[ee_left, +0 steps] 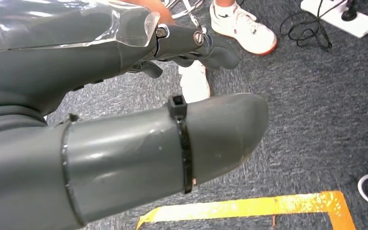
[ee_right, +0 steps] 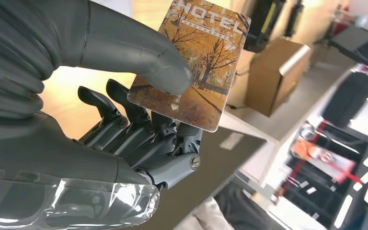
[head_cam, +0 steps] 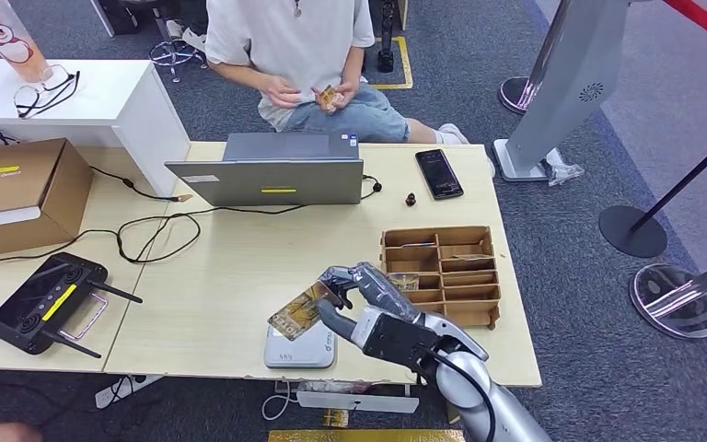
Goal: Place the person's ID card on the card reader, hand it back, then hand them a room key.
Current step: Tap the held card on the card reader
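**A:** Head view first: right hand (head_cam: pixel 354 293) is pinching a card (head_cam: pixel 299 309) with an autumn-tree print, held tilted well above the white card reader (head_cam: pixel 301 347) at the front edge of the desk (head_cam: pixel 221 276). Wooden organizer (head_cam: pixel 442 272) sits right beside it. The person (head_cam: pixel 295 46) behind the laptop (head_cam: pixel 272 170) has another small card (head_cam: pixel 328 96) in their hands.

**B:** Left wrist view?

**A:** Left hand (ee_left: pixel 139 96) hangs over grey carpet (ee_left: pixel 316 96), fingers curled in, holding nothing.

**B:** Right wrist view?

**A:** Thumb (ee_right: pixel 143 57) presses the card (ee_right: pixel 196 62) against the fingers (ee_right: pixel 139 129). "HOTEL" is printed on it.
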You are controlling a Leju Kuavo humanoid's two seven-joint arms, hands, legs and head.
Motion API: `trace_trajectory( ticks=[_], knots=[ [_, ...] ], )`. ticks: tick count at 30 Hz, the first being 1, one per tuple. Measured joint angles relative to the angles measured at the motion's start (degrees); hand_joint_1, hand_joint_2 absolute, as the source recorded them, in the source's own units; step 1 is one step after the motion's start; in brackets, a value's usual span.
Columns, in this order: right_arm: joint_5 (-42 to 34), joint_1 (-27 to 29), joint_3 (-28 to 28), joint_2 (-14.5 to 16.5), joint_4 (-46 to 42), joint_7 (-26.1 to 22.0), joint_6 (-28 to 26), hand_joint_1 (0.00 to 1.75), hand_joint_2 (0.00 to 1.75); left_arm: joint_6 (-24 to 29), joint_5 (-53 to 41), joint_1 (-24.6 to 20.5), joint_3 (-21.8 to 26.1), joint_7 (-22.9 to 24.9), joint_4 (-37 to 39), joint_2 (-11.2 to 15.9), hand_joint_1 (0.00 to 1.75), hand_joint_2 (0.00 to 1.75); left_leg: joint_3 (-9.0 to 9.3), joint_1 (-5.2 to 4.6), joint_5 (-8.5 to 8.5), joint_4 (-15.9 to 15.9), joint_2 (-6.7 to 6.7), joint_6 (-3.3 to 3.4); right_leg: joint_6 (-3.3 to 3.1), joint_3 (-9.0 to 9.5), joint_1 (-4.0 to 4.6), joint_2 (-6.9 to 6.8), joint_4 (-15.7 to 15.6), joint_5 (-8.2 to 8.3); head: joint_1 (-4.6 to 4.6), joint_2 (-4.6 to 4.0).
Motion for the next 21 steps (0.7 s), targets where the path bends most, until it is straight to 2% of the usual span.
trace_trajectory(
  ticks=[11,21],
  knots=[
    [1.0,-5.0,4.5,0.0,7.3,5.2,4.5,1.75,1.75,-0.9,-1.3,-0.9,0.0,1.8,0.0,-0.1,0.00,0.00,0.00,0.00,0.01,0.0,0.00,0.00,0.00,0.01,0.00,-0.01,0.0,0.01,0.00,0.00],
    [3.3,-8.2,7.7,1.1,13.2,8.1,4.0,1.75,1.75,-1.3,-2.1,-1.4,-0.2,2.3,0.0,-0.2,0.00,0.00,0.00,0.00,0.01,0.0,0.00,0.00,0.00,0.01,0.00,-0.01,0.0,0.00,0.00,0.00]
  ],
)
